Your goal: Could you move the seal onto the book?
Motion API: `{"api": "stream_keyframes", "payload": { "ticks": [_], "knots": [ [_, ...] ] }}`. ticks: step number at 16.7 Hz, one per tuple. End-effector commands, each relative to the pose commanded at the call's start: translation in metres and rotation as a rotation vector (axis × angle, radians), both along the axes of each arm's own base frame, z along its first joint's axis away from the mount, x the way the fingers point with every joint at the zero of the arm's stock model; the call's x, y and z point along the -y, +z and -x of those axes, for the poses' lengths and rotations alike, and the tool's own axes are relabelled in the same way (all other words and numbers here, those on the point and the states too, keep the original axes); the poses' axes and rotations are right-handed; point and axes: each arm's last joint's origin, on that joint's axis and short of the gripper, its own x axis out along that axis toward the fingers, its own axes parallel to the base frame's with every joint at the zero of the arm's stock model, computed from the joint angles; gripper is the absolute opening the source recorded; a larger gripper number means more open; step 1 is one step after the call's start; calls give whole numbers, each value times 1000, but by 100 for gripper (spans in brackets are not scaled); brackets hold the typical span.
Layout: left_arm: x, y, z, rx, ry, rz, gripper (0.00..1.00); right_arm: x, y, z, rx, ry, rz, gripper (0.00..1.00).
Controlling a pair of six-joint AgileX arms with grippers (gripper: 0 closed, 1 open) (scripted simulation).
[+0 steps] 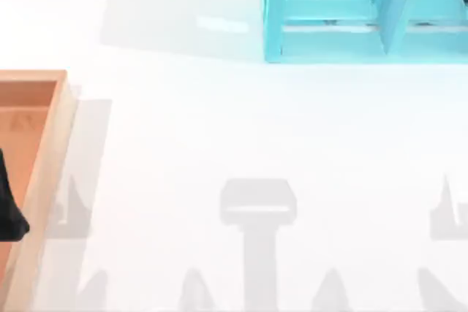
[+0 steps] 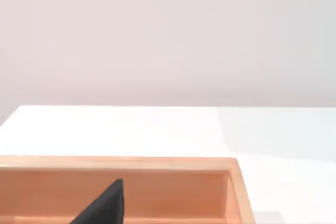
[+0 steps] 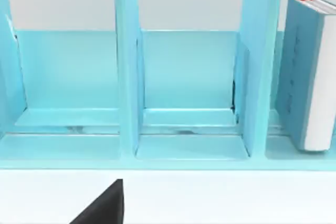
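Closest in, a dark part of the left gripper [image 2: 105, 205] hangs over the wooden tray [image 2: 157, 163] at the lower left of the top frame; whether it is open or closed cannot be told, and the same goes for the right gripper [image 3: 105, 205], which faces the turquoise shelf [image 3: 184, 150]. The book [image 3: 307, 72] stands upright in one shelf compartment, just beside a divider, at the white table's [image 1: 256, 129] upper right

No readable text, label, number or sign appears on anything.
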Motion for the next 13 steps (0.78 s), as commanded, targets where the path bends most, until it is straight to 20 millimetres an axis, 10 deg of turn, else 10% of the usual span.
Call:
{"api": "stream_keyframes", "payload": {
  "ticks": [8,13],
  "knots": [
    [0,0,0,0,0,0,100,5,42,-10,73,-14,14,100],
    [0,0,0,0,0,0,100,21,82,-64,61,-24,29,100]
  ]
}}
